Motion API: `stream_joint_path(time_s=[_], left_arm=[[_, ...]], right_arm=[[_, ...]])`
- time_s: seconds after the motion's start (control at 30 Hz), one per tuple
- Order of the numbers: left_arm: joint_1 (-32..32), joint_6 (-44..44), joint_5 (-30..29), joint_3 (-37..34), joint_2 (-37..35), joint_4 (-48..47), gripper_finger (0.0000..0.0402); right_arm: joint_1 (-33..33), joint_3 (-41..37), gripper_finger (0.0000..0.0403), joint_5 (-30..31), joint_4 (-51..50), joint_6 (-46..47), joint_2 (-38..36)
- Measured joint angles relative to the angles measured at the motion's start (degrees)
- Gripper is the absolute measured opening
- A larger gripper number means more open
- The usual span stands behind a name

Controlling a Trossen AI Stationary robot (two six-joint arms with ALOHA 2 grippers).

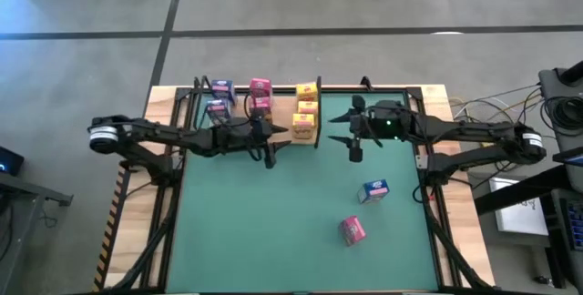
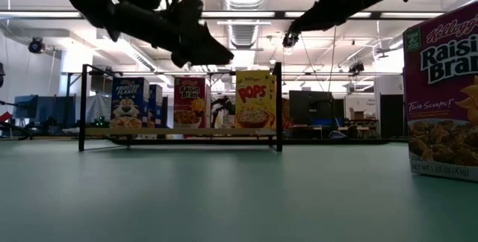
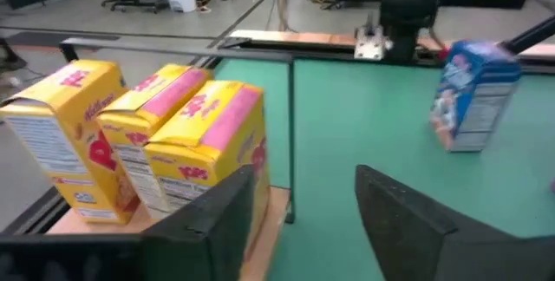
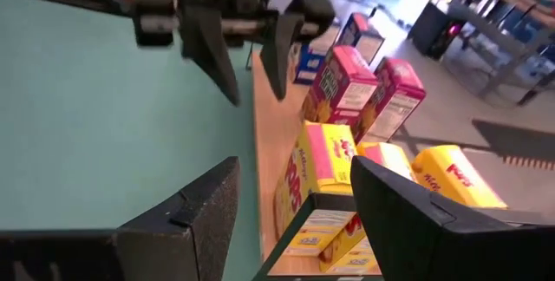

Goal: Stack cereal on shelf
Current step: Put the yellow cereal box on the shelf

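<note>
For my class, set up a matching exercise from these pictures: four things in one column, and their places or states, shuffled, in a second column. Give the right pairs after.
Things:
1. yellow cereal boxes
2. loose blue box
3. loose pink box
4. left end effector

Places or states:
A. lying on the green mat, nearest the table's front edge
B. open and empty, beside the shelf
C. lined up at the shelf's right end
D. on the mat, below the right end effector in the high view

Pairs: 1-C, 2-D, 3-A, 4-B
</note>
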Motion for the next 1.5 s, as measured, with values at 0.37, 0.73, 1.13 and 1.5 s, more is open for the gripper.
stream_joint_path(time_s=[0.37, 0.73, 1.13, 1.5], left_arm=[[1.8, 1.5, -8.8, 0.0, 7.0, 5.3, 0.0010], [2.5, 1.5, -11.7, 3.0, 13.7, 8.5, 0.0001], [2.5, 0.8, -11.7, 7.2, 17.5, 7.5, 0.0000], [2.3, -1.1, -16.1, 7.1, 14.5, -0.9, 0.0000]], right_arm=[[0.0, -3.2, 0.0210, -1.4, 3.2, -0.2, -2.7], [0.0, -3.2, 0.0210, -1.4, 3.2, -0.7, -2.6], [0.0, -3.2, 0.0210, -1.4, 2.7, -0.6, -2.6], [-0.1, -3.2, 0.0210, 7.3, -1.1, 3.6, -2.2]])
